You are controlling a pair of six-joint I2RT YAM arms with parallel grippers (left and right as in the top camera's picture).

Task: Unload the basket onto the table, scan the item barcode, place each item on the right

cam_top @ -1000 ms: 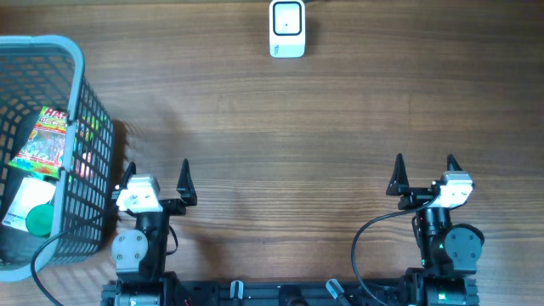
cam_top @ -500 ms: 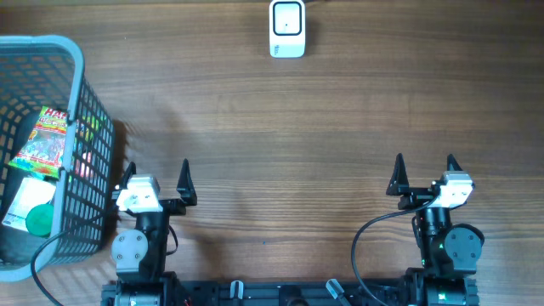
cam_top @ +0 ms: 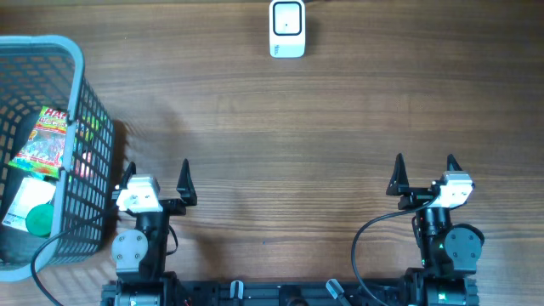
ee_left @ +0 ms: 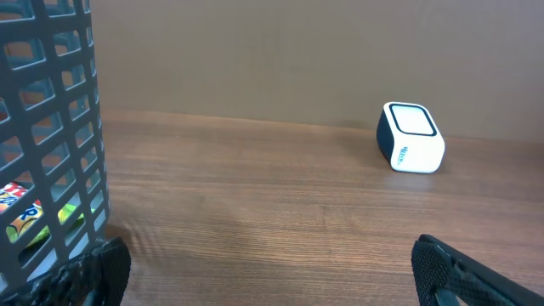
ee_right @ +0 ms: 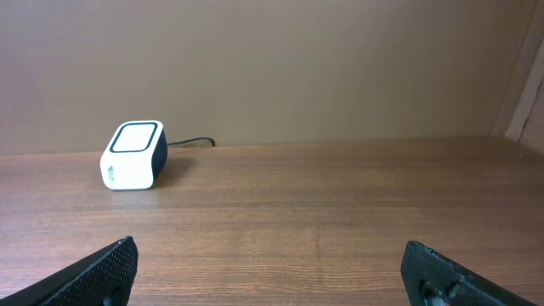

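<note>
Left claw (cam_top: 156,170) and right claw (cam_top: 425,166) apart, empty. Bag (cam_top: 44,136) in basket (cam_top: 76,59) at left table (cam_top: 297,127) edge: probably light, crinkly; pinch top seam.

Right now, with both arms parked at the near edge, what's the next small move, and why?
Probably swing the left tool over the basket and start lowering toward the candy bag. That tool stands open and empty, the basket is right beside it, the items lie inside it, and nothing is in front of the scanner yet.
</note>
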